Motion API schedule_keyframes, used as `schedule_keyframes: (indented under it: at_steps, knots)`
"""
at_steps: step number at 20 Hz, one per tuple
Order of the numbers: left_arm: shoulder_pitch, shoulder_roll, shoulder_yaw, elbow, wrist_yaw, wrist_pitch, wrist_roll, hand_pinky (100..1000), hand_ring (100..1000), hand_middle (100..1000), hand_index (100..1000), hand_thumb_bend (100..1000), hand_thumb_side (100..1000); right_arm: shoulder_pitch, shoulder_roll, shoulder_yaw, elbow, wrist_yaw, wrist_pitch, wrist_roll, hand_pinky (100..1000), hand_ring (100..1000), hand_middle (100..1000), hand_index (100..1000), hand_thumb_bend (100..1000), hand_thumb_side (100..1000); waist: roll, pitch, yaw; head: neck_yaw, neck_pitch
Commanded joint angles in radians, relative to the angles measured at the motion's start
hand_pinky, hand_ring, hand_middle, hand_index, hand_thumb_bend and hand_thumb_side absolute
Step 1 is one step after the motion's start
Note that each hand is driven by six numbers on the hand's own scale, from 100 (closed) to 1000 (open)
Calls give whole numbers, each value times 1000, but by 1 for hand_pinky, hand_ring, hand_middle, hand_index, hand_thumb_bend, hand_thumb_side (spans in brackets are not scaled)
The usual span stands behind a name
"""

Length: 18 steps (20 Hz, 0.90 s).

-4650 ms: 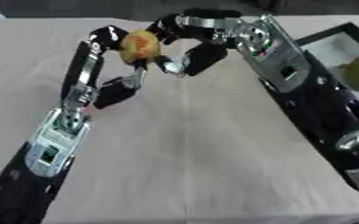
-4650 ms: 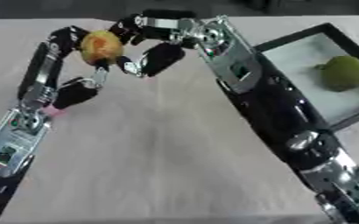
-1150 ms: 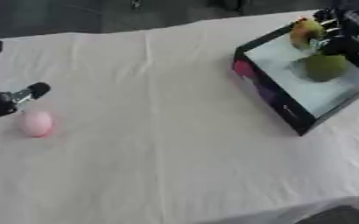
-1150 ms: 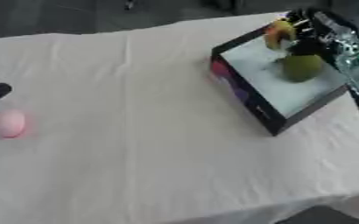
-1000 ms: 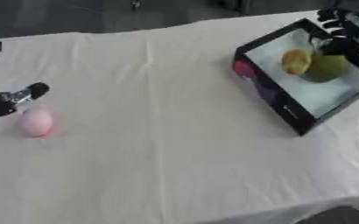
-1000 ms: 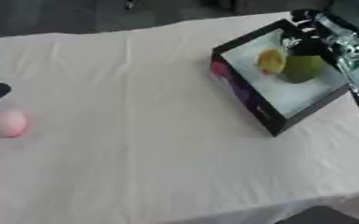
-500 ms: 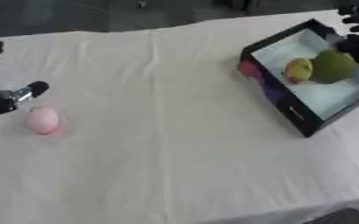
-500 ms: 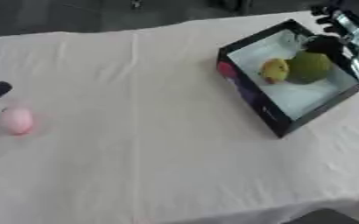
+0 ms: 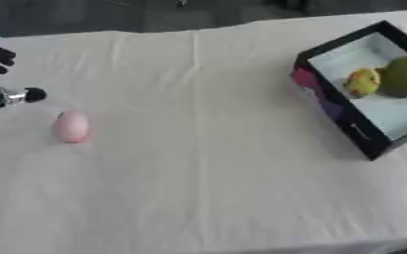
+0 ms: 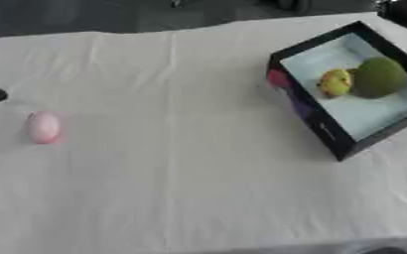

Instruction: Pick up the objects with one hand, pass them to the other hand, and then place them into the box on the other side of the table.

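A pink egg-shaped object lies on the white cloth at the left. My left hand shows at the left edge just above it, open, fingers spread, holding nothing and not touching the object. The black box stands at the right; inside it a yellow-red fruit lies against a green fruit. Only a dark bit of my right hand shows at the top right corner, behind the box and apart from the fruits.
The white tablecloth covers the whole table, with a fold line running down its middle. The table's far edge runs along the top, with dark floor behind it. The box has a pink and purple side wall.
My right hand has let the yellow-red fruit go into the box beside the green fruit and has drawn back up to the right corner. The left hand has moved; the pink object has stayed put.
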Motion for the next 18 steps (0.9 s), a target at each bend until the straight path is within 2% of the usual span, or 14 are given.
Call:
schedule_keyframes:
  at_steps: [1,4,7,10,16,18]
  knots:
    - [-43,50,-28,22,-76,-12,-125,844,834,771,832,809,273,-20,-18,-1,-27,-5,11,0,939,939,918,931,100,476,-1,-30,2,10,6]
    - [-72,33,-54,51,-189,-25,-201,851,837,771,832,782,240,-24,-9,4,-23,2,17,3,939,936,916,929,100,478,-2,-30,2,15,8]
    - [-94,-5,-66,94,-276,-27,-224,852,837,768,834,758,202,-26,-2,7,-18,6,19,5,939,934,913,926,100,481,-3,-31,2,17,8]
    - [-115,-52,-79,149,-328,-33,-214,848,835,764,834,697,153,-28,7,10,-14,7,22,9,939,933,912,923,100,491,-3,-31,2,20,9]
    - [-146,-135,-108,223,-384,-52,-172,846,834,761,810,652,138,-35,19,16,-9,11,26,18,939,930,907,919,100,490,-4,-31,-2,27,13]
    - [-153,-147,-114,228,-421,-53,-157,845,832,757,796,587,116,-35,21,17,-7,13,26,20,939,929,905,918,100,492,-3,-30,-3,27,14]
